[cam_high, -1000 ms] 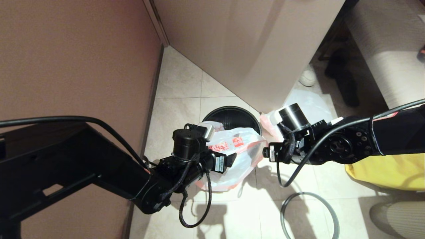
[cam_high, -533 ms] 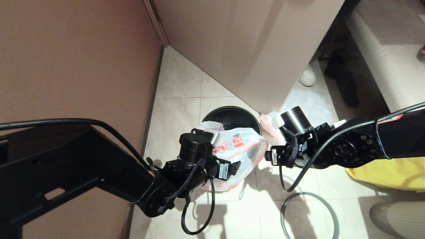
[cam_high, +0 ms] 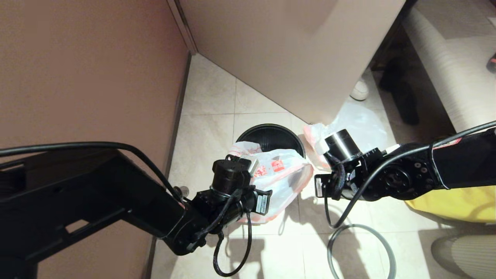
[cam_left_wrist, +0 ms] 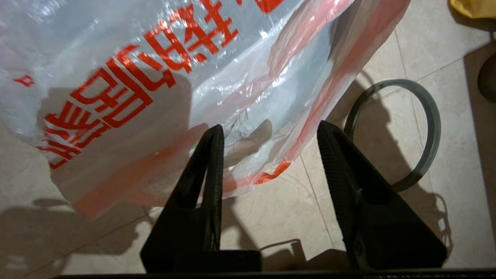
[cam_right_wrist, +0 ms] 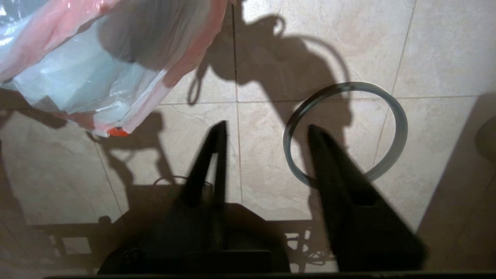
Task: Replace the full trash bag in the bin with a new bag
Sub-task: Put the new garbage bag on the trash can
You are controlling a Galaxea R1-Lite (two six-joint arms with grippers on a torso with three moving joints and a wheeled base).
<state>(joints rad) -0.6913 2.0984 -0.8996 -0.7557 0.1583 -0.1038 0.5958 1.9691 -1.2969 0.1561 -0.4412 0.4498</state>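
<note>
Left gripper lowered, spread fingers straddling new bag hem

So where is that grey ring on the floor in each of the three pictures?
Head view: the grey hoop lies flat on the tiles at the bottom edge, partly cut off, below the right arm.
Left wrist view: the hoop lies beyond the right-hand finger.
Right wrist view: the hoop lies beyond the open fingers.
Shared landmark: the printed new bag.

Beige tiled floor carries the black bin near the wall, the grey hoop lying flat, a yellow fabric bag, and the full trash bag.
</note>
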